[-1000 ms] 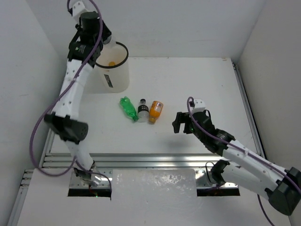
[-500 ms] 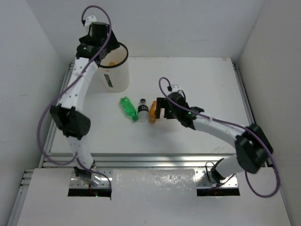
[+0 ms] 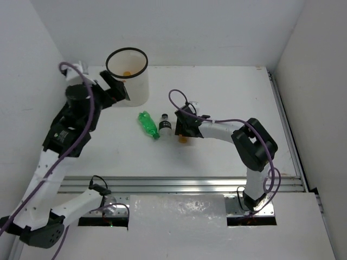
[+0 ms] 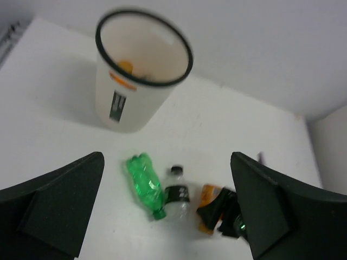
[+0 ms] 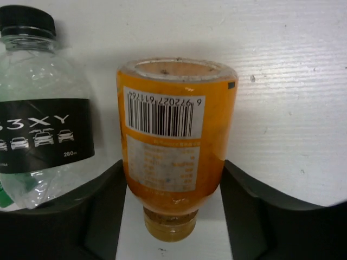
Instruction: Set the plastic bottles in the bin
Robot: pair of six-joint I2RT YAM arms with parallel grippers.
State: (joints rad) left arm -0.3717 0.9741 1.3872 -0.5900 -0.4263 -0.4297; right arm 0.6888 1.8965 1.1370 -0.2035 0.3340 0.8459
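Note:
Three plastic bottles lie in a row mid-table: a green one (image 3: 147,123) (image 4: 143,184), a clear one with a dark label (image 3: 165,124) (image 4: 178,192) (image 5: 40,124), and an orange one (image 3: 182,137) (image 4: 206,198) (image 5: 173,146). My right gripper (image 3: 181,127) (image 5: 171,179) is shut on the orange bottle, a finger pressed against each side, and the bottle still rests on the table. The bin (image 3: 130,89) (image 4: 130,103) stands at the back left with something orange inside. My left gripper (image 3: 111,89) (image 4: 165,179) hangs wide open and empty beside the bin's left side.
White walls close in the table at the back and on both sides. A metal rail (image 3: 179,184) runs along the near edge. The right arm's purple cable (image 3: 179,97) loops above its wrist.
The left arm has pulled back from over the bin to its left side, jaws opened. The right gripper has reached the orange bottle and closed on it.

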